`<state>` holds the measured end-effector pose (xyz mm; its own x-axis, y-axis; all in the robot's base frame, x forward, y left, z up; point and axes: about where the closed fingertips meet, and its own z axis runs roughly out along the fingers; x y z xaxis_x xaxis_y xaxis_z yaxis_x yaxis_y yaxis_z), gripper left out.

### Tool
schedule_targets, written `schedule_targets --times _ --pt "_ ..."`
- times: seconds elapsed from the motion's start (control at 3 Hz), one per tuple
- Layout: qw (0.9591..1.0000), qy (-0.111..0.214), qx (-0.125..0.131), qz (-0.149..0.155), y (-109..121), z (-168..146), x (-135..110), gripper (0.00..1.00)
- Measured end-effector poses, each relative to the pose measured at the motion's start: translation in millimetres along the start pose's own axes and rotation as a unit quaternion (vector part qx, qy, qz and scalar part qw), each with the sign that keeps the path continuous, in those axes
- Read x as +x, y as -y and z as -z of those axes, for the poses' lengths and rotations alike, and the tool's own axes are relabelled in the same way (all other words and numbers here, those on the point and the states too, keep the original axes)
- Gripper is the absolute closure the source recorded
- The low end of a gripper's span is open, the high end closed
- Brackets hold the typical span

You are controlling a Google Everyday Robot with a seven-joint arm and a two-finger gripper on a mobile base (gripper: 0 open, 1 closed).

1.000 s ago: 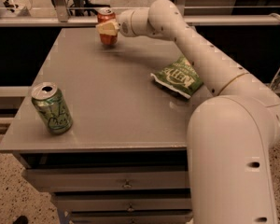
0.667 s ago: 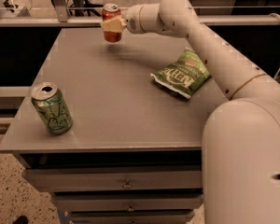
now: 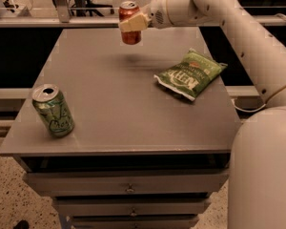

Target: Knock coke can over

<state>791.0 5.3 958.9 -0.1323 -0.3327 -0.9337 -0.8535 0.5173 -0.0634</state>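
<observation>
The coke can (image 3: 129, 14), red-orange with a silver top, is upright at the far end of the grey table (image 3: 114, 104). My gripper (image 3: 133, 23) is shut on it, with a cream finger (image 3: 135, 22) across its front. The can appears to hang a little above the tabletop, with a faint shadow below it. The white arm reaches in from the right.
A green can with pale drawings (image 3: 53, 111) stands near the table's front left corner. A green chip bag (image 3: 190, 74) lies on the right side. Drawers sit under the tabletop. A chair and rails stand behind the far edge.
The gripper has moved to the right and slightly up with the coke can in it. The green can and the chip bag have not moved.
</observation>
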Motion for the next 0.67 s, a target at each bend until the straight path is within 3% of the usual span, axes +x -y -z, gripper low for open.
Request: schedule_targets --times 0.33,0.67 --pt "0.9963 -0.075 -0.028 0.032 -14 23 14 1.00" --pt "0.9834 -0.159 -0.057 0.066 -30 38 35 1.00"
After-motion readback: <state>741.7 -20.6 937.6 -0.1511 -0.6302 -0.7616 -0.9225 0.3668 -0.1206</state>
